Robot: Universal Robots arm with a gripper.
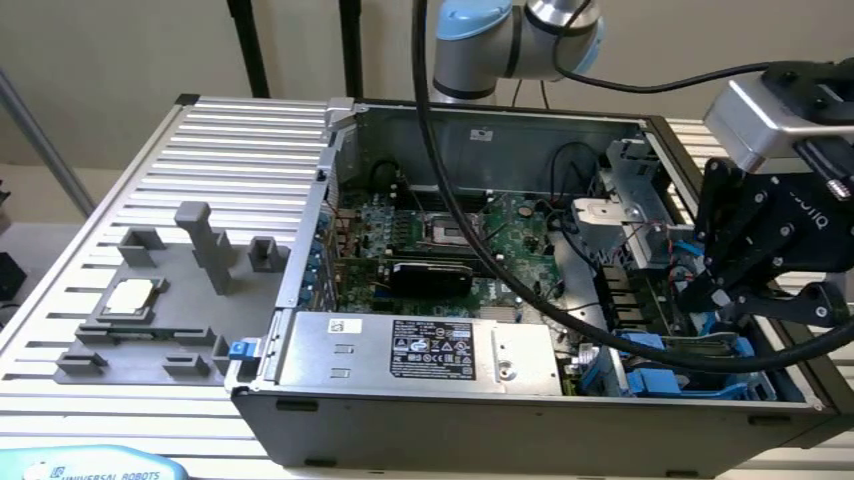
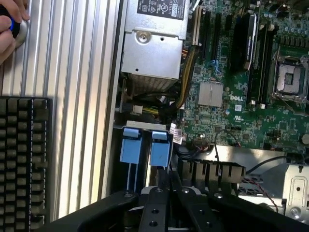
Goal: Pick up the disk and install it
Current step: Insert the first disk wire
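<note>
Disk (image 2: 161,150) at the jaws in the drive bay: the installing is in hand

The disk seems to stand on edge in the drive bay at a front corner of the open computer case (image 1: 534,425), near the power supply (image 1: 427,352). What shows of it in the wrist view is its blue carrier, the one of two that lies nearer the motherboard (image 2: 231,96). The second carrier (image 2: 130,145) sits just beside it, nearer the case wall and the slatted table (image 2: 82,96). The gripper (image 2: 168,181) reaches down into that bay. Its jaws stand drawn close together right at the end of the disk's carrier, so I judge them clamped on its thin edge.

That puts the work at the last step, seating the disk. The disk already sits in the bay, as far as these views tell. Whatever move follows calls for a firm hold and a straight path along the slot. The neighbouring carrier, the bay walls and a thick black cable (image 1: 534,300) looping across the case all lie close.

Much is hidden. The disk's metal body and label sit down in the slot, so only the blue plastic tells it apart. The very spot where the jaws meet the carrier lies under the gripper's own links, and in the exterior view the tips are sunk in the bay behind the gripper's body. Whether the second carrier bears a drive cannot be told. At the edge of the wrist view a person's hand (image 2: 8,26), cut off, rests on a small round thing with a blue light, near a keyboard (image 2: 21,159).
</note>
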